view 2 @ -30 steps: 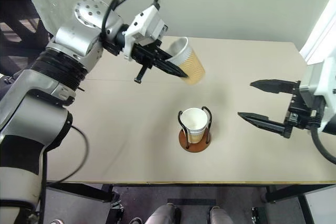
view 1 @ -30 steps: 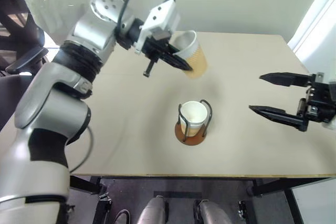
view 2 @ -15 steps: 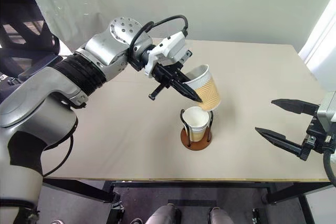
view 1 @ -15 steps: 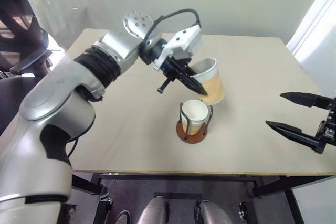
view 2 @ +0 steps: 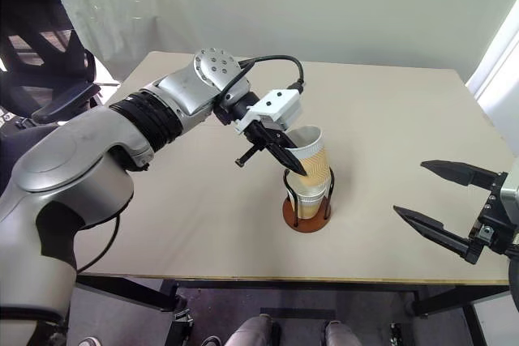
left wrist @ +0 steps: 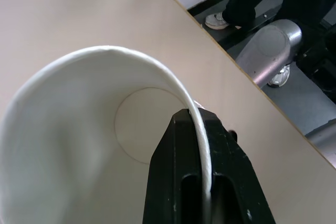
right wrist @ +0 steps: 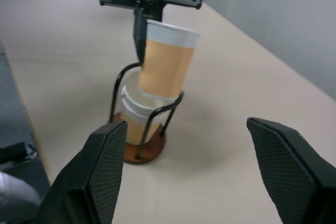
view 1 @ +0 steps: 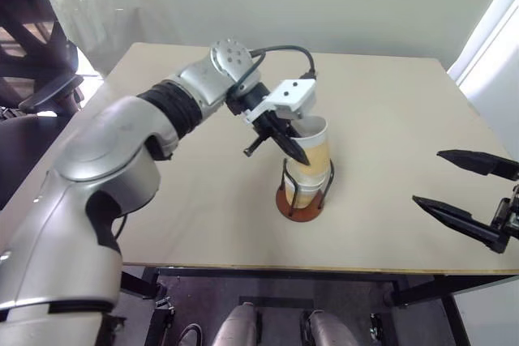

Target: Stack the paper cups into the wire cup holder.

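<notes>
From the head camera, the left pincer (view 1: 293, 148) pinches the rim of a paper cup (view 1: 313, 146), one finger inside and one outside, and holds it tilted with its bottom entering the cups already nested in the wire holder (view 1: 305, 192), which stands near the middle of the desk (view 1: 389, 111). The likely trouble is the tilt: if the cup goes down askew, its wall may catch a wire loop or jam crooked on the rim below, and a sideways push could tip or slide the light holder. The desk is bare on all sides of the holder, and its front edge is near but not close enough to threaten a fall. The right pincer (view 2: 448, 208) hangs spread wide and empty off to the right, near the front edge and well apart from the stack. From the left wrist, the cup's white inside (left wrist: 79, 129) sits against the fingers (left wrist: 181, 182), with the rim squeezed between them. From the right wrist, the held cup (right wrist: 165, 59) leans over the lower cups (right wrist: 140, 109) inside the loops, so release before it straightens looks risky.
</notes>
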